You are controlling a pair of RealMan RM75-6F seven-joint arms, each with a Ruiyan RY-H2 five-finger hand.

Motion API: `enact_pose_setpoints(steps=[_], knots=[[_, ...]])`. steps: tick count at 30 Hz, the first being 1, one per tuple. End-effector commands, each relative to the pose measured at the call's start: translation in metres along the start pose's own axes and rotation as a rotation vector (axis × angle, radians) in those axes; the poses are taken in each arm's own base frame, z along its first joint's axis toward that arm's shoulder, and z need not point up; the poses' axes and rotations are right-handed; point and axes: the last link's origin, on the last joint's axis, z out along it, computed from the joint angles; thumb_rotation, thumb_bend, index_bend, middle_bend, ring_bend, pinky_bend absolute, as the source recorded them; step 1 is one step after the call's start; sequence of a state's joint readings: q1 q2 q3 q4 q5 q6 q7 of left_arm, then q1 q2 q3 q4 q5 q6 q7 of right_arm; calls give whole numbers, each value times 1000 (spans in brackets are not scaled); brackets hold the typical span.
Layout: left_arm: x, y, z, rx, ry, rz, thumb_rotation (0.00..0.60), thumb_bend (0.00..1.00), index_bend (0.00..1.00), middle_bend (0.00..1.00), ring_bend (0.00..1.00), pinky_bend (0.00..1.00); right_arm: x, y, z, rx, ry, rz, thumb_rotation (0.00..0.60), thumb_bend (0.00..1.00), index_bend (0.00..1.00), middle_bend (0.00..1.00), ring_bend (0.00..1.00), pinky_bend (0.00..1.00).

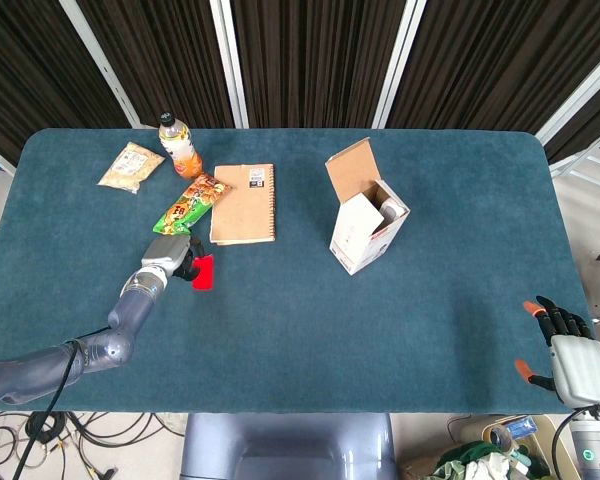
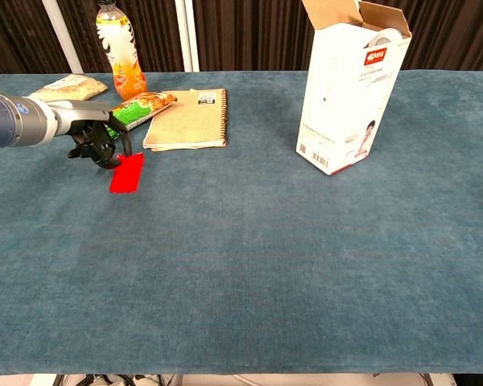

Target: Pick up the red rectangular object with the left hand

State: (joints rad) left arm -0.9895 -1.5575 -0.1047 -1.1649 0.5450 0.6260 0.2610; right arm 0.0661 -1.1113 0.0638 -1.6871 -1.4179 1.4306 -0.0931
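Observation:
The red rectangular object [image 1: 204, 273] [image 2: 125, 174] is flat and thin, lying left of centre on the teal table [image 1: 300, 330], just below the snack packet. My left hand [image 1: 181, 262] [image 2: 101, 145] is at its left far end, with its dark fingers closed on that edge. The end held by the fingers is tipped slightly off the cloth while the near end still touches. My right hand [image 1: 570, 358] hangs over the table's right front corner, fingers spread and holding nothing; the chest view does not show it.
A green and orange snack packet [image 1: 190, 203] and a brown spiral notebook [image 1: 244, 203] lie just behind the left hand. An orange drink bottle [image 1: 179, 146] and a beige bag [image 1: 131, 166] stand further back left. An open white carton [image 1: 368, 222] stands right of centre.

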Motion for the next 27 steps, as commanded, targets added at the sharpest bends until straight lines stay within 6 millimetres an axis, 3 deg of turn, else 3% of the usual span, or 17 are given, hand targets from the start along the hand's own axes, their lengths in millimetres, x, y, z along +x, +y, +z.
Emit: enact_pose_setpoints(steps=[1, 13, 27], knots=[[0, -1, -1, -7, 27, 2, 600, 406, 428, 745, 766, 784, 0, 0, 0, -2, 1, -2, 600, 127, 186, 91, 142, 150], [-4, 0, 8, 11, 60, 14, 600, 405, 427, 765, 785, 786, 0, 1, 0, -14, -3, 6, 600, 128, 186, 91, 142, 150], [-8, -2, 14, 61, 83, 56, 600, 453, 613, 830, 843, 829, 1, 1, 0, -21, -3, 17, 600, 128, 186, 91, 142, 150]])
